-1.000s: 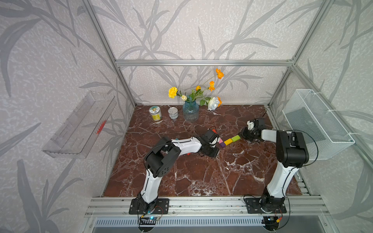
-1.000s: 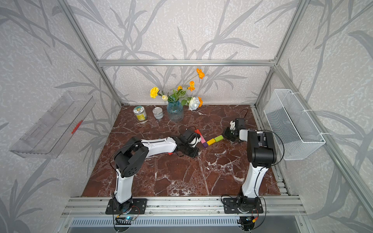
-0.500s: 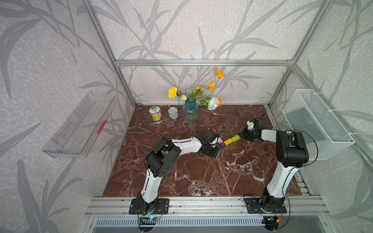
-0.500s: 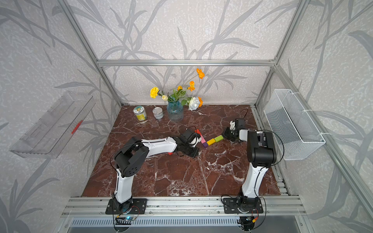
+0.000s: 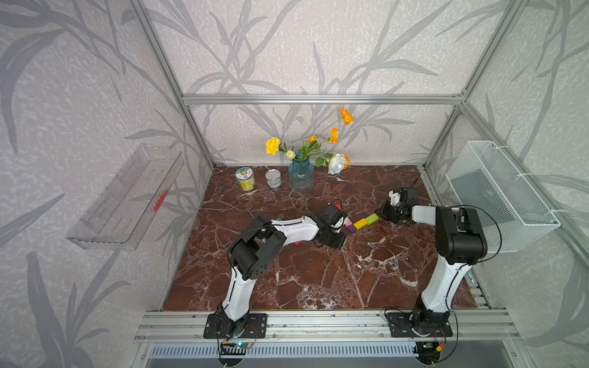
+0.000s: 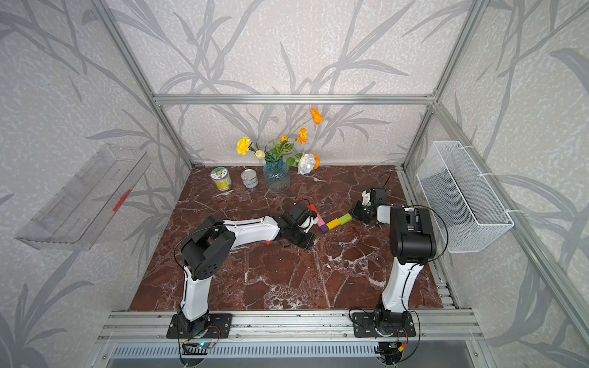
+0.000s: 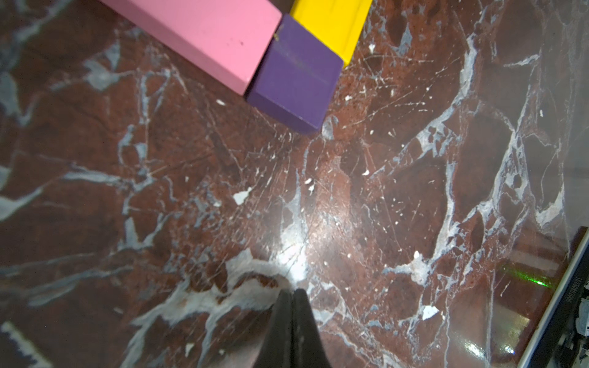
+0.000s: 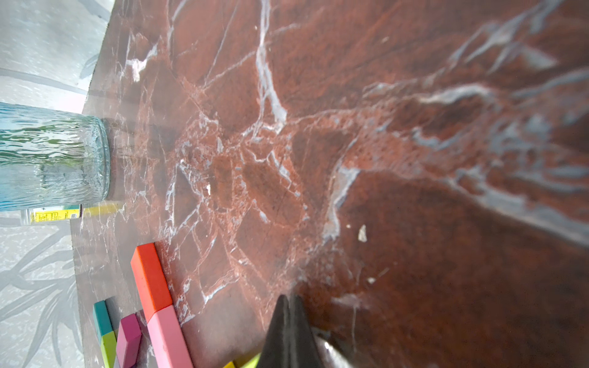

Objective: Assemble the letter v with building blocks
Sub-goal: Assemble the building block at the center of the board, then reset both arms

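Red-veined marble tabletop (image 5: pixel 318 280), vase of flowers (image 5: pixel 301 175) at the back wall. Blocks sit just right of frame centre in both top views. Red bar (image 6: pixel 312 208) and pink bar (image 7: pixel 204 35) run end to end down to the purple cube (image 7: pixel 296 79). Yellow bar (image 5: pixel 360 224) and lime green block (image 5: pixel 371 219) rise up-right from it. Left gripper (image 7: pixel 291 296) is clenched and empty, near the cube but apart. Right gripper (image 8: pixel 288 299) is clenched and empty, just beside the green end; contact unclear.
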{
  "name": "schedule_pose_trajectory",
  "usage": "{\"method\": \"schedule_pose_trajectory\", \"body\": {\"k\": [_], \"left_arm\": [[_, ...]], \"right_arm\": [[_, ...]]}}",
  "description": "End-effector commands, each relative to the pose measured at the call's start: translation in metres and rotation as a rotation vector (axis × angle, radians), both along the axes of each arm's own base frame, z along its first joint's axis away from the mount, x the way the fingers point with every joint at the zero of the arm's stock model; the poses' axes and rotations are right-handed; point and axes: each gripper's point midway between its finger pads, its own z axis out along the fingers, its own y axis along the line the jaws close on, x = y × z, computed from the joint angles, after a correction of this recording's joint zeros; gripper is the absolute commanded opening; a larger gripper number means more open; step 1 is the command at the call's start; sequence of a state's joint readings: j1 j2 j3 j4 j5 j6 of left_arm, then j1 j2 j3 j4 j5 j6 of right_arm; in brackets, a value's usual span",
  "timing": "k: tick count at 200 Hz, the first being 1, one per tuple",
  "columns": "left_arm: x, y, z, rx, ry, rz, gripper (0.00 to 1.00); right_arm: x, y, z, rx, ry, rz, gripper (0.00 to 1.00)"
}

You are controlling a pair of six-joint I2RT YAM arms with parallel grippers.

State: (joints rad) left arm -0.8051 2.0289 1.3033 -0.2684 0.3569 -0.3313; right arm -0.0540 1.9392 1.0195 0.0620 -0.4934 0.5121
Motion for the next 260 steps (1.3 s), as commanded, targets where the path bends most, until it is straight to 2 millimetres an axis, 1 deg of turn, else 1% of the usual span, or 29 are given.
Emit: {"method": "schedule_pose_trajectory", "body": {"k": [1,19,21,25,43,48,53,68,75,90,97,101,108,112,120,137,144,147,161,167,180,189,202,211,223,235,239,251,260], "left_arm": [[0.008,0.001,0.007,0.032,-0.059,-0.001,0.00],[0.020,0.001,0.032,0.001,-0.158,0.008,0.00],[0.021,0.001,0.036,-0.002,-0.172,0.009,0.00],[0.023,0.001,0.042,-0.012,-0.201,0.010,0.00],[0.033,0.006,0.085,-0.079,-0.357,0.026,0.00],[0.034,0.009,0.099,-0.099,-0.404,0.031,0.00],[0.034,0.013,0.112,-0.119,-0.454,0.041,0.04],[0.037,0.035,0.151,-0.162,-0.616,0.104,0.18],[0.038,0.050,0.167,-0.168,-0.684,0.154,0.28],[0.041,0.092,0.192,-0.140,-0.795,0.305,0.63],[0.041,0.110,0.200,-0.112,-0.833,0.345,0.74],[0.041,0.121,0.203,-0.093,-0.851,0.367,0.81],[0.042,0.140,0.208,-0.053,-0.876,0.408,0.98],[0.042,0.149,0.211,-0.034,-0.888,0.426,1.00],[0.044,0.171,0.213,0.014,-0.907,0.469,1.00],[0.047,0.218,0.214,0.097,-0.947,0.575,1.00],[0.048,0.243,0.216,0.147,-0.984,0.656,1.00],[0.049,0.253,0.217,0.166,-1.000,0.691,1.00],[0.047,0.296,0.216,0.221,-1.064,0.826,1.00],[0.045,0.313,0.212,0.242,-1.080,0.880,1.00],[0.043,0.343,0.202,0.287,-1.088,0.961,1.00],[0.044,0.358,0.193,0.320,-1.081,0.990,1.00],[0.048,0.377,0.180,0.385,-1.064,1.027,1.00],[0.052,0.387,0.169,0.404,-1.036,1.054,1.00],[0.056,0.401,0.156,0.414,-1.006,1.103,1.00],[0.061,0.415,0.141,0.417,-0.971,1.144,1.00],[0.063,0.418,0.136,0.414,-0.958,1.153,1.00],[0.068,0.429,0.122,0.466,-0.920,1.171,1.00],[0.072,0.433,0.116,0.517,-0.902,1.164,1.00]], "right_arm": [[-0.001,-0.012,0.022,-0.065,-0.085,-0.069,0.00],[0.002,-0.024,0.061,-0.110,-0.227,-0.129,0.00],[0.002,-0.024,0.071,-0.113,-0.253,-0.135,0.00],[0.002,-0.026,0.082,-0.123,-0.285,-0.144,0.00],[-0.003,-0.032,0.126,-0.184,-0.386,-0.157,0.00],[-0.006,-0.034,0.136,-0.213,-0.405,-0.159,0.04],[-0.009,-0.035,0.146,-0.242,-0.419,-0.159,0.10],[-0.020,-0.039,0.172,-0.312,-0.464,-0.164,0.27],[-0.025,-0.040,0.182,-0.328,-0.484,-0.167,0.35],[-0.034,-0.039,0.200,-0.363,-0.541,-0.162,0.55],[-0.038,-0.038,0.207,-0.386,-0.558,-0.158,0.65],[-0.040,-0.038,0.209,-0.404,-0.558,-0.158,0.68],[-0.043,-0.036,0.213,-0.437,-0.560,-0.144,0.74],[-0.045,-0.034,0.213,-0.455,-0.558,-0.136,0.79],[-0.047,-0.031,0.215,-0.490,-0.555,-0.124,0.85],[-0.050,-0.026,0.212,-0.522,-0.550,-0.109,0.93],[-0.050,-0.024,0.209,-0.525,-0.561,-0.105,0.96],[-0.050,-0.023,0.207,-0.526,-0.566,-0.104,1.00],[-0.049,-0.022,0.201,-0.549,-0.592,-0.109,0.99],[-0.049,-0.023,0.196,-0.575,-0.598,-0.107,0.99],[-0.049,-0.031,0.183,-0.659,-0.589,-0.122,0.99],[-0.049,-0.042,0.172,-0.716,-0.558,-0.153,0.99],[-0.050,-0.065,0.158,-0.807,-0.496,-0.246,0.99],[-0.051,-0.073,0.148,-0.851,-0.482,-0.270,0.99],[-0.052,-0.075,0.136,-0.874,-0.508,-0.276,0.99],[-0.052,-0.070,0.128,-0.882,-0.574,-0.253,0.99],[-0.050,-0.070,0.133,-0.882,-0.602,-0.266,0.99],[-0.056,-0.069,0.131,-0.879,-0.575,-0.237,0.99],[-0.057,-0.067,0.127,-0.906,-0.582,-0.204,0.99]]}}
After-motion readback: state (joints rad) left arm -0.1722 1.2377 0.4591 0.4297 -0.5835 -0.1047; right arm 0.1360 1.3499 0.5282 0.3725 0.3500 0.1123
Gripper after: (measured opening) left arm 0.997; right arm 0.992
